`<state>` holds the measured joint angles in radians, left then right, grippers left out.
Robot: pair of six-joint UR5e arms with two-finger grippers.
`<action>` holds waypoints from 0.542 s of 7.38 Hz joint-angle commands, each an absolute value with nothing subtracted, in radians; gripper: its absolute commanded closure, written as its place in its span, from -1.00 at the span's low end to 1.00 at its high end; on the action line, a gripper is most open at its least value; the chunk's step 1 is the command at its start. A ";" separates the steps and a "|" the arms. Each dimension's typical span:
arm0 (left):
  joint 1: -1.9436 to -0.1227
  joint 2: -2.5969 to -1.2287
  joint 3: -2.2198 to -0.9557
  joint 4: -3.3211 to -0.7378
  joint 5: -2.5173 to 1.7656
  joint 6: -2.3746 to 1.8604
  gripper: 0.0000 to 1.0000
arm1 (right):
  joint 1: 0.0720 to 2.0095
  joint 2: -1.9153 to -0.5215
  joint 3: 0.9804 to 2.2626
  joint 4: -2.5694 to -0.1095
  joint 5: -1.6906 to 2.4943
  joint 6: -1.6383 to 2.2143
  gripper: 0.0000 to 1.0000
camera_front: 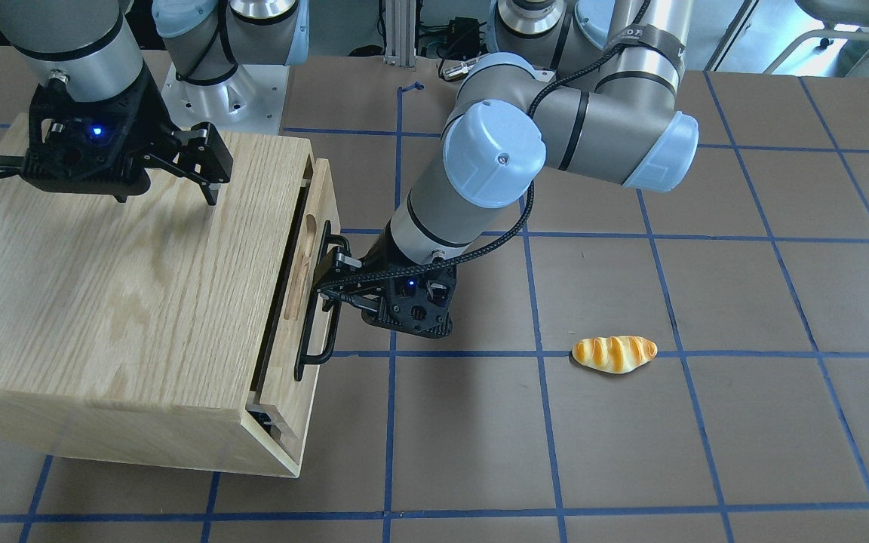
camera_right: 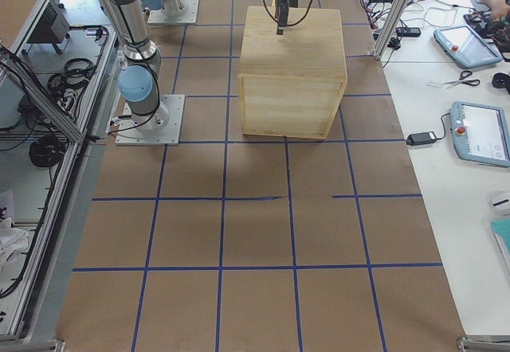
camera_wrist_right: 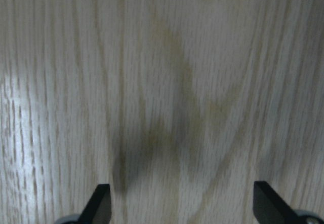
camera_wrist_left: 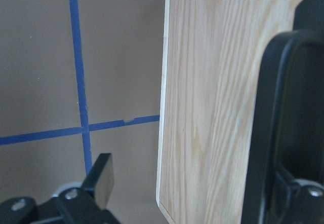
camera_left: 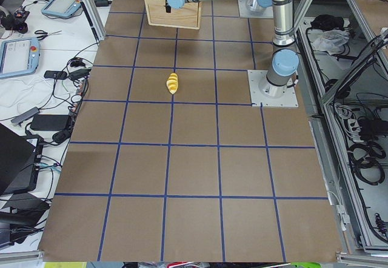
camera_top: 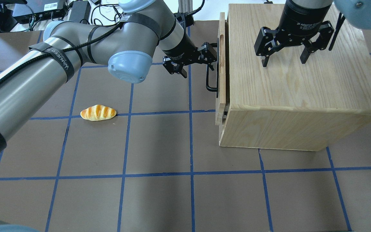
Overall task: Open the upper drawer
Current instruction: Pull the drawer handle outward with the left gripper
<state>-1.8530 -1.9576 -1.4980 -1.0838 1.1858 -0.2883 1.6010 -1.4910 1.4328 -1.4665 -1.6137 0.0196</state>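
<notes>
The desk [camera_top: 159,145] carries one cabinet [camera_top: 301,83], one upper drawer [camera_top: 221,106] with one bar handle [camera_top: 207,80], one bread roll [camera_top: 98,112], and two tools: left tool [camera_front: 327,282], right tool [camera_top: 284,61].

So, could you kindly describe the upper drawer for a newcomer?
Start at the big oak cabinet. On its side facing the bread roll sits the upper drawer: a pale panel standing slightly proud, the only part with a long black bar handle.
</notes>
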 commanded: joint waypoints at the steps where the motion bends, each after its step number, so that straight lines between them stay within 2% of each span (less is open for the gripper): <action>1: -1.847 -1.939 -1.502 -1.098 1.187 -0.247 -1.00 | 1.600 -1.491 1.433 -1.466 -1.614 0.020 -1.00; 4: -1.833 -1.934 -1.522 -1.098 1.203 -0.226 -1.00 | 1.601 -1.491 1.433 -1.466 -1.614 0.020 -1.00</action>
<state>-1.8366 -1.9352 -1.5113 -1.0997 1.1923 -0.2325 1.6012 -1.4910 1.4328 -1.4665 -1.6137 0.0199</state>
